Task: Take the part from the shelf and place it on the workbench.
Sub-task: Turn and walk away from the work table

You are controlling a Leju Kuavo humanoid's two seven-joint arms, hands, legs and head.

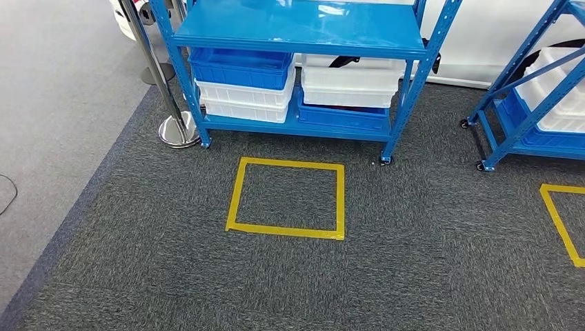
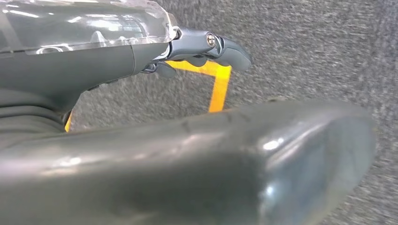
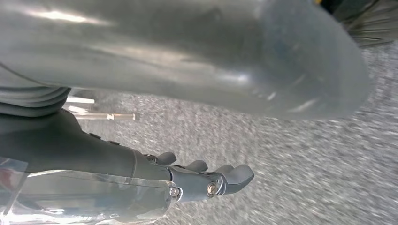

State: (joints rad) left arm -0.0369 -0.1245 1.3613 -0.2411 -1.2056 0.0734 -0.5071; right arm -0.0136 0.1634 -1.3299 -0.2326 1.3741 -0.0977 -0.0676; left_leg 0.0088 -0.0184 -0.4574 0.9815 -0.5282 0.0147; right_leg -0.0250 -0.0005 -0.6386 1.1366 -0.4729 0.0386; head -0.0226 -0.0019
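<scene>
**Approach to Shelf: Hands Empty, Part Not Yet Located**

The blue shelf (image 1: 296,41) stands at 12 o'clock in the head view, its lower level stacked with two blue bins (image 1: 240,67) and white bins (image 1: 350,84). A yellow floor square (image 1: 286,198) lies on the dark carpet (image 1: 414,262) just in front of it, and a second shelf (image 1: 531,103) stands at 2 o'clock.

The part itself cannot be identified; a dark item (image 1: 343,61) showing above the white bins at 12 o'clock may be it, which is a judgement only.

The left hand (image 2: 206,49) hangs over the carpet with fingers loosely extended and holds nothing. The right hand (image 3: 206,180) hangs likewise, empty.

Recommended procedure: step squarely into the yellow floor square and stop fully. Confirm the part's location, then raise either arm, keeping clear of the shelf uprights.
</scene>
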